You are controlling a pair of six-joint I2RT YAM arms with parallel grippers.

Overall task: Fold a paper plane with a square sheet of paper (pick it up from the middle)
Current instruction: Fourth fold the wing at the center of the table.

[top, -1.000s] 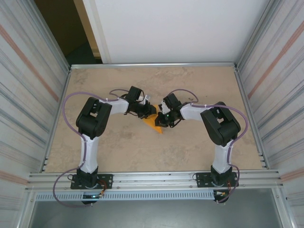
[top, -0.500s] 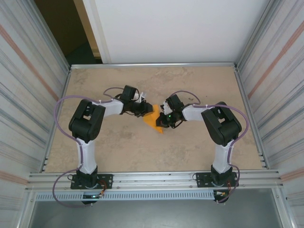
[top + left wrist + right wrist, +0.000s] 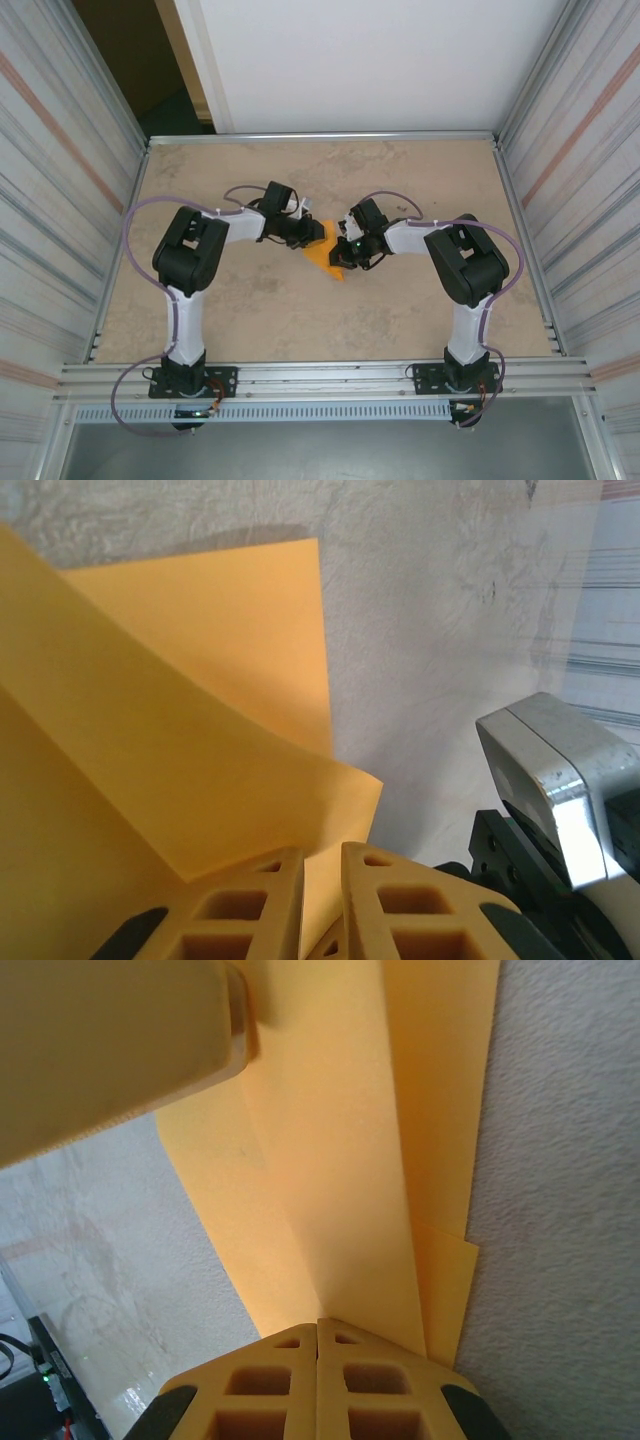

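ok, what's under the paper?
Table shows past the edges of the paper, which the right gripper pinches. The folded layers cover whatever lies directly beneath.

This is a lab robot cell. Ribbed pale side panels [image 3: 60, 150] and silver aluminium rails [image 3: 320, 372] fence the beige mottled counter [image 3: 300, 310].

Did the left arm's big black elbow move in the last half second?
Yes. In the overhead view the left arm's black elbow has swung slightly right, away from the table's left rail, toward the orange paper.
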